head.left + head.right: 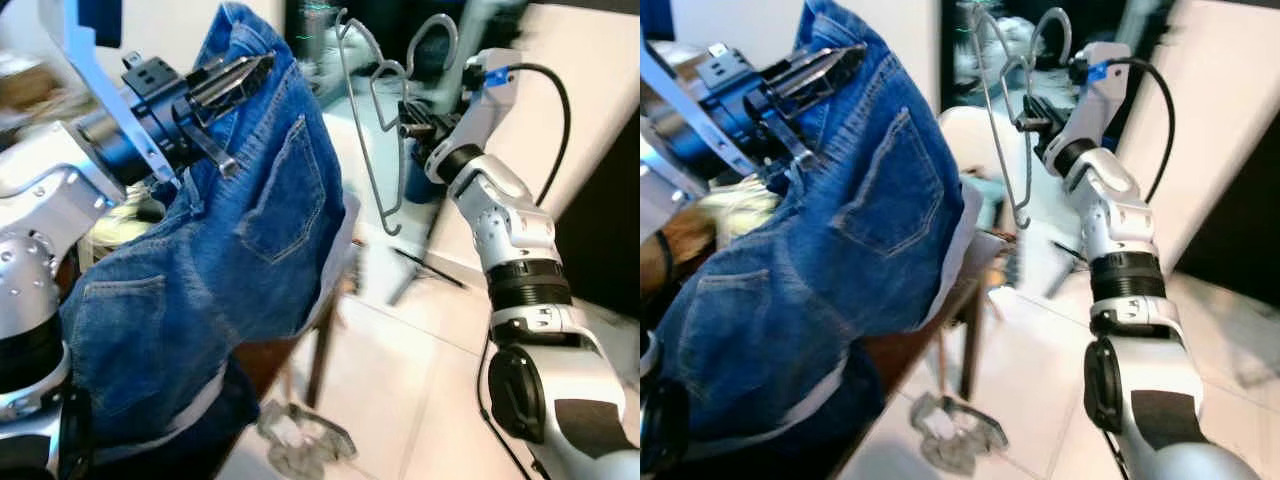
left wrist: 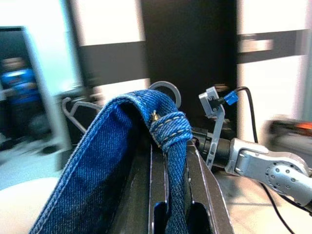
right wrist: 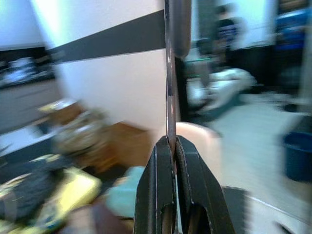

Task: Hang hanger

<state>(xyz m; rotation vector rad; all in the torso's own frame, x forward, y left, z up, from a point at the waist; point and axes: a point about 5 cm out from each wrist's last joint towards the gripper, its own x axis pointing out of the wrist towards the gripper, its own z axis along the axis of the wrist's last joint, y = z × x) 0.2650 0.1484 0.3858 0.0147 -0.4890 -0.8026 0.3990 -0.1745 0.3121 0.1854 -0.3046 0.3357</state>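
A thin grey wire hanger (image 1: 385,130) hangs in the air in front of the robot, its hook at the top and its long wire loop trailing down. The right gripper (image 1: 408,128) holds it, its black fingers (image 3: 163,185) pressed shut on the wire just below the hook. The hanger looks light and stiff but springy, likely to swing or twist in a narrow pinch, so a hold close to the hook seems best for steering it onto a rail. To the robot's left, the left gripper (image 1: 235,78) is raised, its fingers closed on the waistband of a pair of blue jeans (image 1: 240,230). The denim is heavy and floppy, draping down over the left arm and well below it. The jeans hang just beside the hanger and could catch its loop. Below are a brown wooden table (image 1: 290,350), a crumpled grey cloth (image 1: 305,440) on the pale tiled floor (image 1: 400,380), and a blue bucket (image 3: 297,156) farther off. No rail can be made out; the background is blurred.
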